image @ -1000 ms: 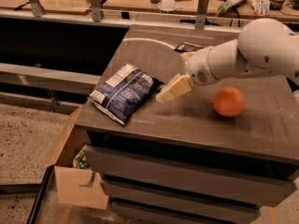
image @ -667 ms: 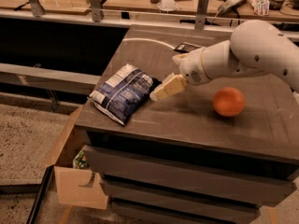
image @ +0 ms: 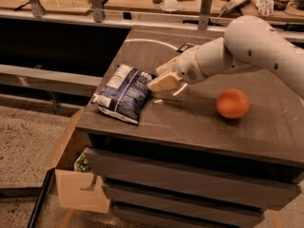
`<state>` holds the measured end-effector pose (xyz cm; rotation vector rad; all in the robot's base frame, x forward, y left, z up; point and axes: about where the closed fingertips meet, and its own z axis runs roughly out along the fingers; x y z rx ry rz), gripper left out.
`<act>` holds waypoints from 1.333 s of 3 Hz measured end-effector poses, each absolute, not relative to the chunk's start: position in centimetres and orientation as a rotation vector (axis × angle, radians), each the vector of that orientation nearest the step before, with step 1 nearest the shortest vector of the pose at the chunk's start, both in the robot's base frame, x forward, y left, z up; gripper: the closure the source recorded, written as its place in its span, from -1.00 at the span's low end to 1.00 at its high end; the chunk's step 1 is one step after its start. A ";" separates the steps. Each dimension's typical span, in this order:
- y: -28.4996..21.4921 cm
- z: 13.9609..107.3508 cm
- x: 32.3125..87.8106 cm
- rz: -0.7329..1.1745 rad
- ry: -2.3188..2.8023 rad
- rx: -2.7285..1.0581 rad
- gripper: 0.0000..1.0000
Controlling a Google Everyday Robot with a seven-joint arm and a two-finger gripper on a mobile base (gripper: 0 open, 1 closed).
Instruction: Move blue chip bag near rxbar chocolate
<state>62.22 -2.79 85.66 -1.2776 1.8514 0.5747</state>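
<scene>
Blue chip bag [image: 124,93] flat, long axis front-left to back-right; pincer [image: 160,80] at right edge, grip indiscernible

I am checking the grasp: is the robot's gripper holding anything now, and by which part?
It cannot be told: the gripper sits at the arm-side edge of the puffy dark blue chip bag, but no sure hold shows.

the gripper [image: 161,81] sits at the right edge of the blue chip bag [image: 124,93] and covers a strip of it. only a dark corner of the chocolate bar [image: 184,47] shows behind the arm [image: 247,46], which the right edge cuts off. the green thing [image: 81,163] in the cardboard box [image: 78,189] is too small to tell.
</scene>
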 end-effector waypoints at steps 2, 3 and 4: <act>-2.6 86.5 62.7 0.577 1.831 -1.340 1.00; -5.2 86.7 63.4 0.440 1.921 -1.267 1.00; -9.5 86.2 65.1 0.267 2.049 -1.100 1.00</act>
